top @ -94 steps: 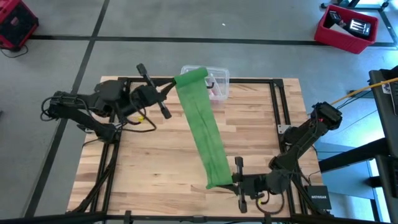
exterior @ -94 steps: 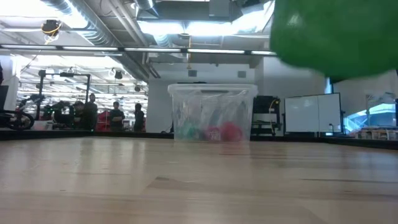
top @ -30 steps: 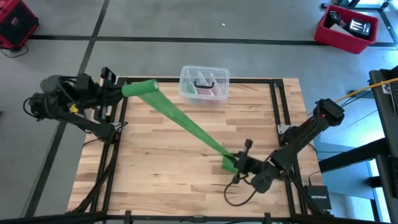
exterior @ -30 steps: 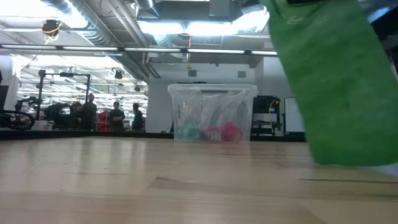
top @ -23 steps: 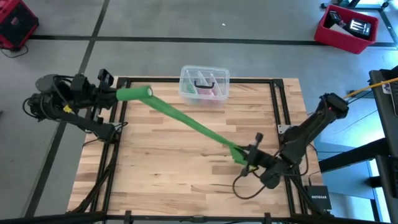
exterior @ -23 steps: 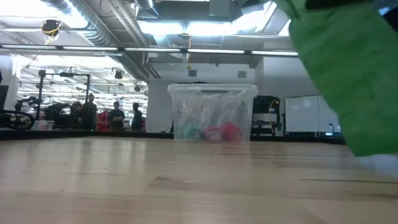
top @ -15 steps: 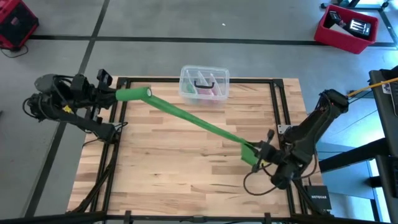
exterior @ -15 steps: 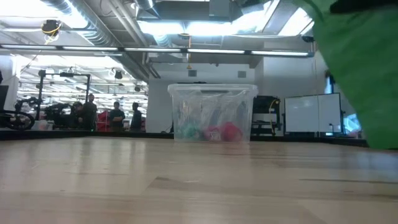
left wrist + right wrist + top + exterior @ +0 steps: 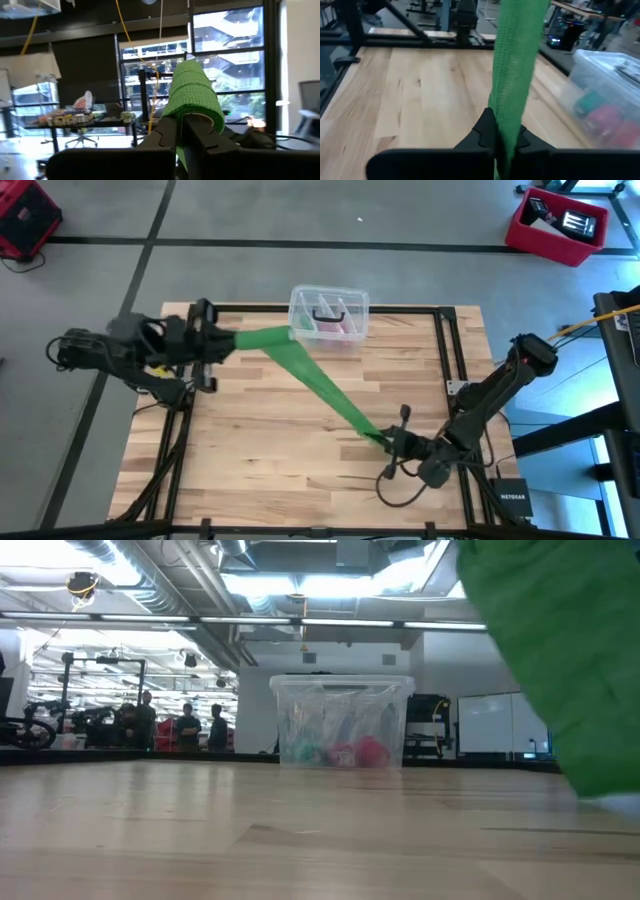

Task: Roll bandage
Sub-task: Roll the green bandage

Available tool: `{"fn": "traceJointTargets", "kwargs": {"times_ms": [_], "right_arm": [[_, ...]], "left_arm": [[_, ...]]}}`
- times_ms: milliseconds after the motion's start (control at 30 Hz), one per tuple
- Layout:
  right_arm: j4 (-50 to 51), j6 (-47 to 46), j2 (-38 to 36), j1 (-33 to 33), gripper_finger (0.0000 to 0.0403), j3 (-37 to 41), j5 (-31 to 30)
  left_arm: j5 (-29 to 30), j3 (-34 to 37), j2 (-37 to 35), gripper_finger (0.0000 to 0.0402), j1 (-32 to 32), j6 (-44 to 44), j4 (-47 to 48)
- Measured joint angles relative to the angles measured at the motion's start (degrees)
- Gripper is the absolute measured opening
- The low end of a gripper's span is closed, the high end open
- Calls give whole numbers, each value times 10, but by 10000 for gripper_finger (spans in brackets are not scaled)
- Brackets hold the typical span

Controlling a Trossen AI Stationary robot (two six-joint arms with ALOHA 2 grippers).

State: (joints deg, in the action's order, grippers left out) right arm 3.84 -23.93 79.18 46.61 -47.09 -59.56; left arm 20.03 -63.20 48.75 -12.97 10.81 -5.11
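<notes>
The bandage (image 9: pixel 322 385) is a bright green strip stretched above the table from far left to near right. Its far-left end is a wound roll (image 9: pixel 258 337) sitting at my left gripper (image 9: pixel 232 340), which is shut and points toward the table's right. In the left wrist view the roll (image 9: pixel 192 92) sits over my left gripper (image 9: pixel 181 124). My right gripper (image 9: pixel 390 442) is shut on the strip's near-right end. In the low view the bandage (image 9: pixel 560 650) fills the upper right, clear of the tabletop. My left gripper has the wound roll's end (image 9: pixel 196 114) sitting over its shut fingertips (image 9: pixel 172 131); the turns wrap around them and hide the tips. The fingers point about level toward the table's right. The roll is lifted clear of the table. My right gripper pinches the strip's near-right end (image 9: pixel 506 131) between its two fingers (image 9: pixel 485 131). The fingers lie along the strip, coming from the table's near right. The strip runs away from them, bunched narrow and drawn straight, clear of the wood.
A clear plastic box (image 9: pixel 328 313) with pink and dark items stands at the table's far edge, right beside the strip's far part; the low view shows the box (image 9: pixel 341 720) in the middle distance. A black frame (image 9: pixel 447 350) borders the wooden tabletop (image 9: pixel 250 440).
My left gripper has moved away from the box to the table's left edge, then partway back toward the right, carrying the roll. My right gripper swung toward the right edge, then came back toward the left. The strip has stayed off the table and now bends near the box.
</notes>
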Motion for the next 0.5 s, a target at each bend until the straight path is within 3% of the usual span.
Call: {"fn": "traceJointTargets", "kwargs": {"times_ms": [300, 500], "right_arm": [[-65, 15, 35, -55, 4, 0, 107], [-71, 2, 35, -87, 58, 0, 141]], "left_arm": [[23, 0, 107, 2, 0, 54, -76], [23, 0, 144, 2, 0, 61, -76]]}}
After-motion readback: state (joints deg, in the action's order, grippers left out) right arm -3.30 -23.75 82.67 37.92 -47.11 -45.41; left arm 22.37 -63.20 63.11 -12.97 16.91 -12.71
